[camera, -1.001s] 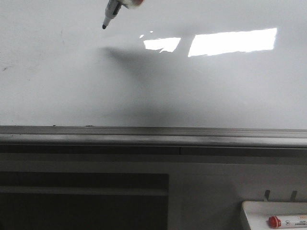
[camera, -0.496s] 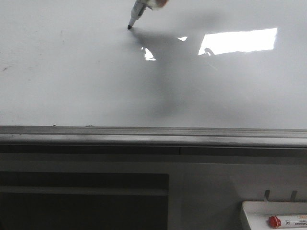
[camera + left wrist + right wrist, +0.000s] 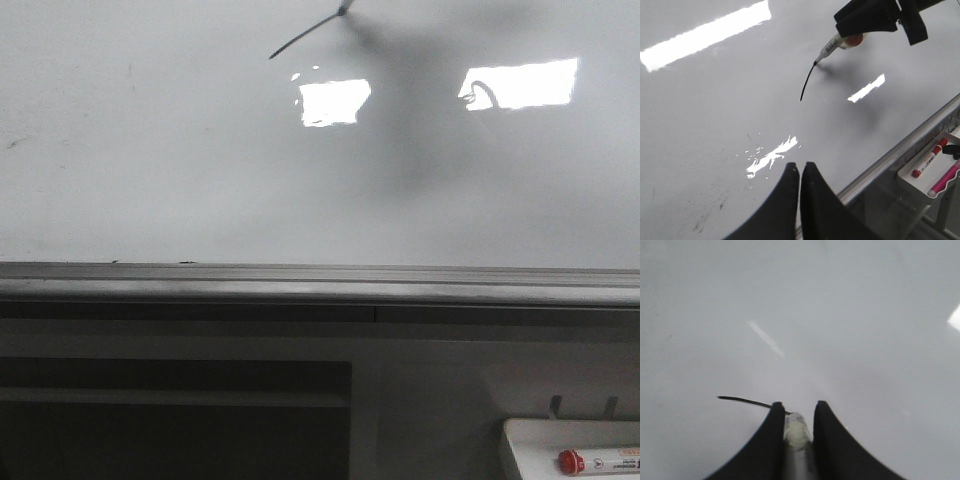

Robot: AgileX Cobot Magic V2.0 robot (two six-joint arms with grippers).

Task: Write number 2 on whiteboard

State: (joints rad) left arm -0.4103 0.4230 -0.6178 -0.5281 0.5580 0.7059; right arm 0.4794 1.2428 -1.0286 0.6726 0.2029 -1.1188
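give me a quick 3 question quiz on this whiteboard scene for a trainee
1. True or false: the finished number 2 already stands on the whiteboard.
2. Which gripper holds the marker that is drawing? A) left B) right C) neither
3. Fill in: the spare marker in the small white tray has a ___ cap.

Key
1. False. Only one short curved black stroke shows, and the marker tip sits at its end.
2. B. The right gripper is clamped on the marker, while the left gripper is shut on nothing.
3. Red, on the red-capped marker.
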